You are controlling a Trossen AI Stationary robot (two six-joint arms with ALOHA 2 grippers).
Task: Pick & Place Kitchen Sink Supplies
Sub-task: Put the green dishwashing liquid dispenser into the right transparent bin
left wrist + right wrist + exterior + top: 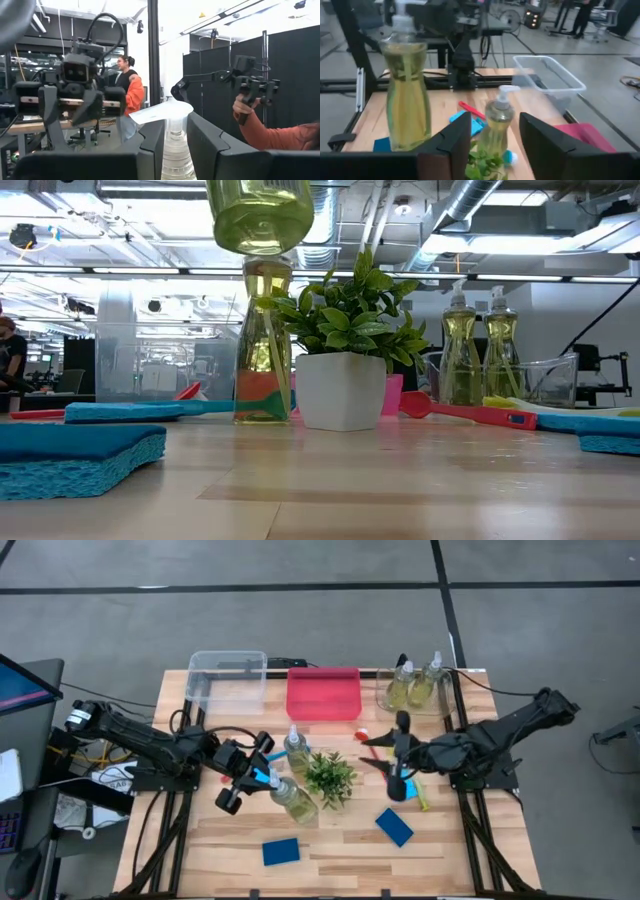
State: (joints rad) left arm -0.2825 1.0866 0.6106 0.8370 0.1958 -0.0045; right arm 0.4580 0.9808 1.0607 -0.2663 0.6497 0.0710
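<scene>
Above table [330, 840], left claw [262, 778] grips unlabelled bottle [293, 798].

Bright overhead lighting, soft shadows, blurred foreground

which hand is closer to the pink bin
Right, narrowly. The right hand sits off the pink bin's right corner, toward the table's front; the left hand, gripping a pump bottle, is farther, off its left corner.
</scene>
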